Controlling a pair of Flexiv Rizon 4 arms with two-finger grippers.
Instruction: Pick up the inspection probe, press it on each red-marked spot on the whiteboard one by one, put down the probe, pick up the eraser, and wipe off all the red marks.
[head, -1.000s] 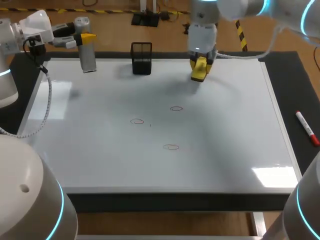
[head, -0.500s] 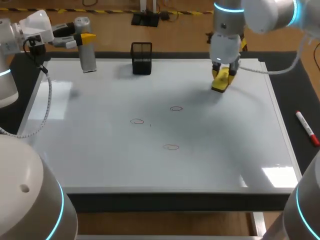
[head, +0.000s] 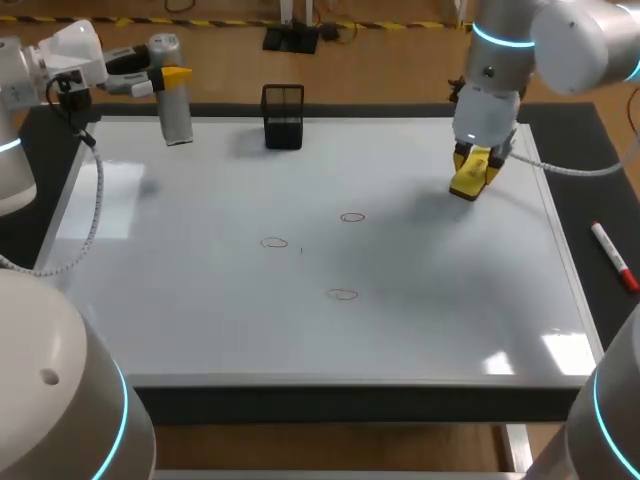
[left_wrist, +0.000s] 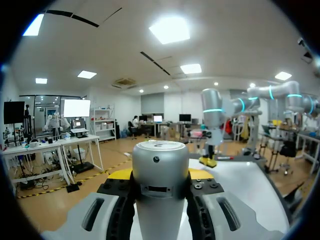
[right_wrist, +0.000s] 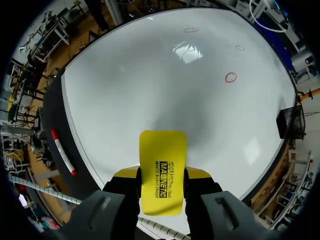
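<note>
The silver cylindrical probe (head: 176, 105) is held upright above the whiteboard's (head: 200, 300) far left corner. My left gripper (head: 168, 76) is shut on its upper part; in the left wrist view the probe (left_wrist: 160, 180) fills the gap between the fingers of the left gripper (left_wrist: 160, 174). My right gripper (head: 478, 162) is shut on the yellow eraser (head: 470, 180), hanging over the board's far right part. From the right wrist view the eraser (right_wrist: 162, 167) sticks out of the right gripper (right_wrist: 161, 175) above bare board. Three red circles (head: 352, 217), (head: 274, 242), (head: 343, 294) mark the board's middle.
A black mesh holder (head: 283, 117) stands at the board's far edge, between the two grippers. A red-capped marker (head: 614, 255) lies on the dark mat right of the board, also in the right wrist view (right_wrist: 62, 151).
My right arm has carried the eraser from the board's far middle over to its far right side. The left arm and probe have stayed put.
</note>
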